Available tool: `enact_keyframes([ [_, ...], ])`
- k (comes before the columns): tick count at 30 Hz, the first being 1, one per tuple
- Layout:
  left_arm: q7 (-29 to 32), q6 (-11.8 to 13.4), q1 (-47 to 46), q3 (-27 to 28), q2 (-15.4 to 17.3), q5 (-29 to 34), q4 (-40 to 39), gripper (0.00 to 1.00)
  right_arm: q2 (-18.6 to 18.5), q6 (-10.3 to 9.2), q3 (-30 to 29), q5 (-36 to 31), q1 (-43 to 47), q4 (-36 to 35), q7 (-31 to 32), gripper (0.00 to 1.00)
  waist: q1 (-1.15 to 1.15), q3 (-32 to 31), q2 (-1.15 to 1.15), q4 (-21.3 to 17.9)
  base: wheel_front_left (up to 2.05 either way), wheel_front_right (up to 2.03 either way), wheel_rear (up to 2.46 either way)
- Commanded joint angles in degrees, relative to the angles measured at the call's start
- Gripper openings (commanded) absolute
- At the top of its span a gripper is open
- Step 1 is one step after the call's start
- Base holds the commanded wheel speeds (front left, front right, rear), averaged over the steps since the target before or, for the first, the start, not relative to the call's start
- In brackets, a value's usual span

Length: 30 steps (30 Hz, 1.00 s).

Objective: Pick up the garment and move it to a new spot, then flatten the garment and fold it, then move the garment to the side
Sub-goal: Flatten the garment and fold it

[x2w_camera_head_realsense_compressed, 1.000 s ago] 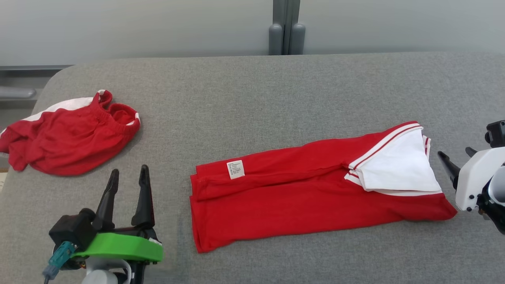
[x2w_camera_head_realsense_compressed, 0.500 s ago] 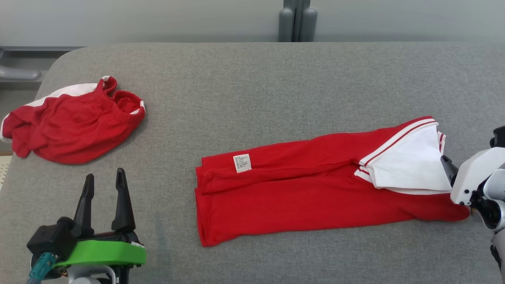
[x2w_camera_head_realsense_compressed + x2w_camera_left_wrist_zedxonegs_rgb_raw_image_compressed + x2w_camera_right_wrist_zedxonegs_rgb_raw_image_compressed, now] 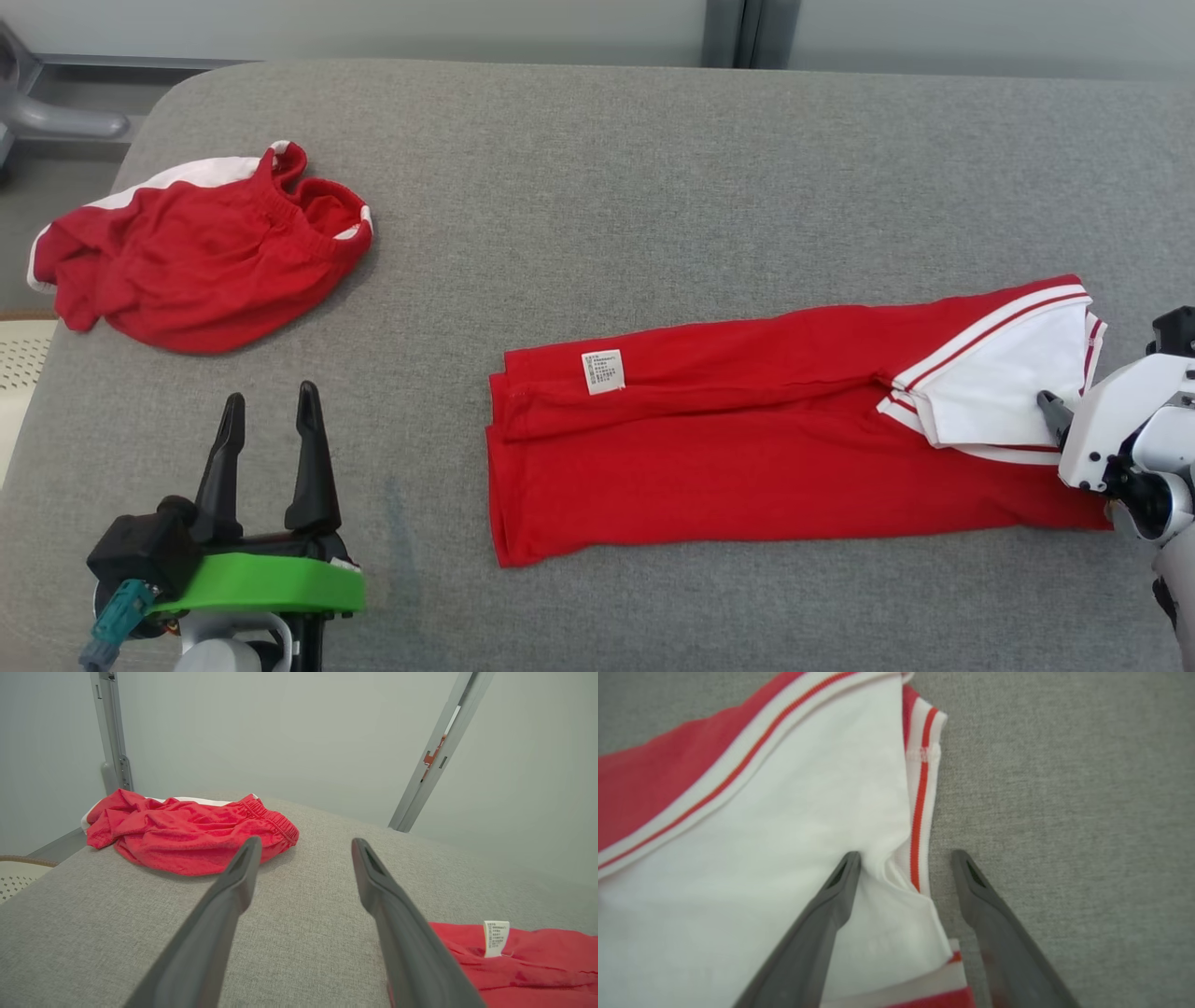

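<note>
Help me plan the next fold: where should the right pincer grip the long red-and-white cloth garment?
The white red-striped hem of the long red-and-white cloth garment, from the right: that loose edge lies between the fingers of the open right pincer.

Red garment with white, red-striped trim; red shorts; grey table.

The print on the garment's label is too small to read. The garment's lower right corner lies under the right arm's white housing, which also covers most of the right gripper from the head; one fingertip pokes out. The right wrist view is soft, and the cloth runs off its left and bottom edges. A pale perforated thing is cut by the left edge; I cannot name it. The shorts hide their own far side.
</note>
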Motion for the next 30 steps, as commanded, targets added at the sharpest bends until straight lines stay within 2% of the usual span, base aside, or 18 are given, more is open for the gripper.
enact_keyframes([
  [1,-0.1,-0.2,-1.0,-0.2,0.0,0.0,0.1,1.0,0.8,0.0,1.3,0.5,0.7,1.5,1.6,1.0,0.0,0.0,0.0,0.2,0.0,0.0,0.0],
  [2,-0.1,-0.2,-0.9,-0.5,0.0,0.0,0.2,1.0,0.9,0.0,1.8,1.0,0.9,1.9,2.1,0.95,0.0,-0.1,0.0,0.2,0.0,0.0,0.0],
  [3,-0.1,-0.3,-0.8,-0.6,0.1,-0.1,0.3,1.0,0.8,0.01,2.1,1.3,1.0,2.0,2.3,0.0,0.0,-0.2,0.0,0.2,0.0,0.0,0.0],
  [6,-0.1,-0.3,-0.3,-1.1,0.5,-0.2,0.5,1.0,0.2,-0.01,2.0,1.8,1.2,2.3,1.3,0.0,0.0,-0.7,0.0,-0.1,0.0,0.0,0.0],
  [11,-0.1,-0.3,0.9,-2.3,1.5,-0.5,0.9,1.0,-1.6,-0.11,-1.6,1.2,1.3,2.7,-2.7,0.0,0.0,-2.0,0.0,-0.9,0.0,0.0,0.0],
  [17,-0.1,-0.3,1.7,-2.3,1.8,-0.7,0.9,1.0,-4.3,-0.07,-7.2,-1.7,3.3,2.0,-6.1,0.0,0.0,-3.2,0.0,-2.5,0.0,0.0,0.0],
  [24,-0.1,-0.3,2.7,-2.0,2.0,-0.9,0.8,1.0,-7.0,-0.06,-13.9,-7.6,6.2,-2.0,-8.5,0.0,0.0,-4.3,0.0,-4.7,0.0,0.0,0.0],
  [30,-0.1,-0.3,2.5,-2.6,1.6,-1.3,0.9,1.0,-5.2,-0.05,-17.4,-11.9,8.2,-8.3,-5.9,0.0,0.0,-4.9,0.0,-5.1,0.0,0.0,0.0],
])
